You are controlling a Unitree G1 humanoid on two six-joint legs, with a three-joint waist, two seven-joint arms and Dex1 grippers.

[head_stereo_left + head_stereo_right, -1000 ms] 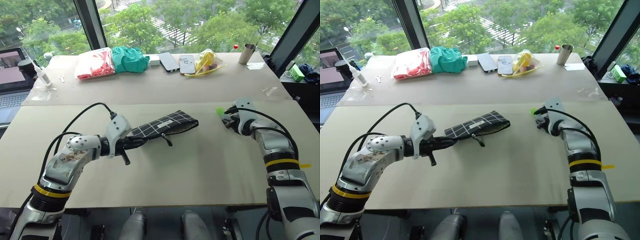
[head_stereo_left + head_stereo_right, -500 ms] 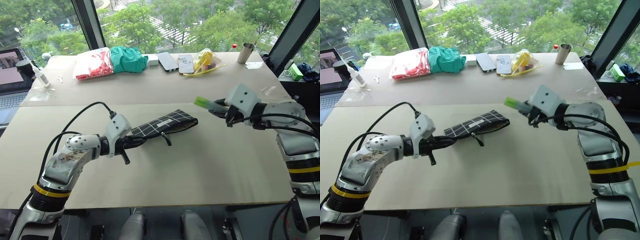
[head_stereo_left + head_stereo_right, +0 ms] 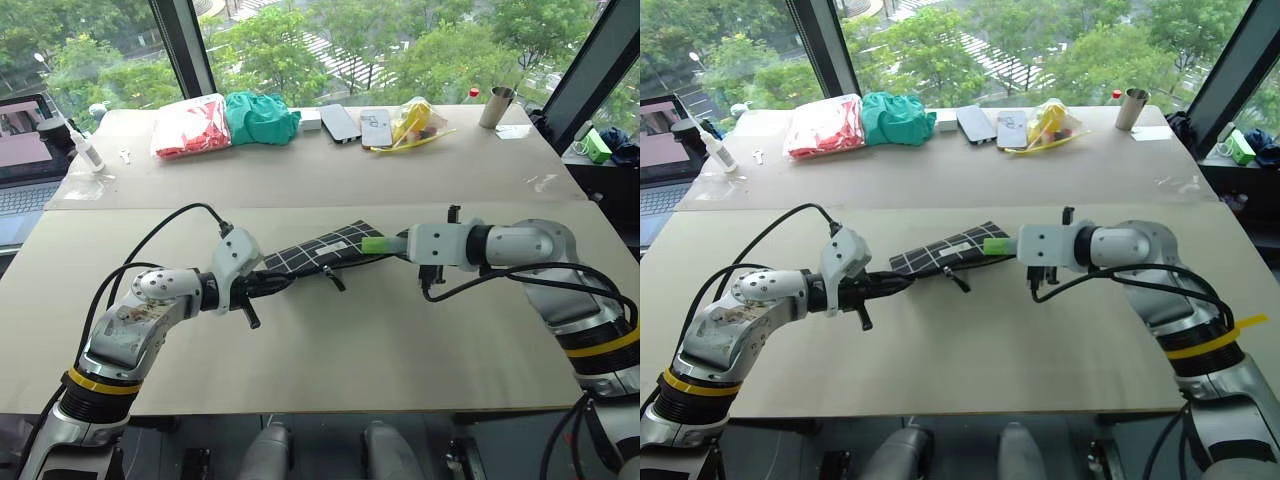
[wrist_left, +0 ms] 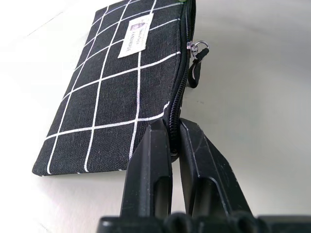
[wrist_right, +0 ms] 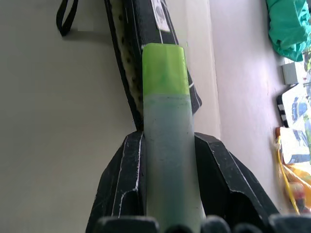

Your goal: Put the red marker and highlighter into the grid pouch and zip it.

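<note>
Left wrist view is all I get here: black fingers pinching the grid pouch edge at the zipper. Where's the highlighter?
Observer: The right gripper is shut on the highlighter, with its green end pointing at the grid pouch.
Operator: Is it inside yet?
Observer: Not clearly. In the left eye view the green tip sits right at the pouch's far end, by the opening; I can't tell whether it has entered.
Operator: Red marker anywhere?
Observer: I can't make it out in the pictures I have. The back table holds a red bag, a green cloth and two phones.
</note>
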